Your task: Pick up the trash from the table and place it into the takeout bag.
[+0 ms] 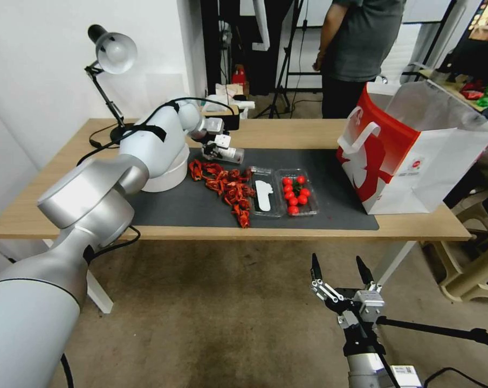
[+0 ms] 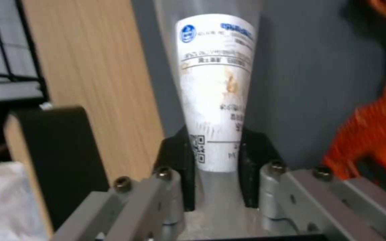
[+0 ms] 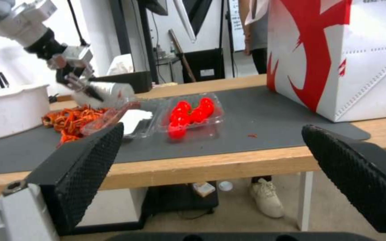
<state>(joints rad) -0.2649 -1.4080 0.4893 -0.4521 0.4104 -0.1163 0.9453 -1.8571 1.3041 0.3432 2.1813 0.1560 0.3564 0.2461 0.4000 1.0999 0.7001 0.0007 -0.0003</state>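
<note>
On mat (image 1: 330, 178), left hand (image 1: 220, 150) grips bottle (image 1: 230, 154).

Light-wood bench (image 1: 49, 210) w/ white legs, dark grey mat (image 1: 200, 207) across the middle. On mat: heap of red-orange scraps (image 1: 225, 188), clear clamshell tray (image 1: 265, 199) w/ white piece, adjoining half w/ red tomatoes (image 1: 296, 193), white tub (image 1: 168, 172), red/white takeout bag (image 1: 400, 156) at right end. Desk lamp (image 1: 111, 81) at back-left corner.
</note>
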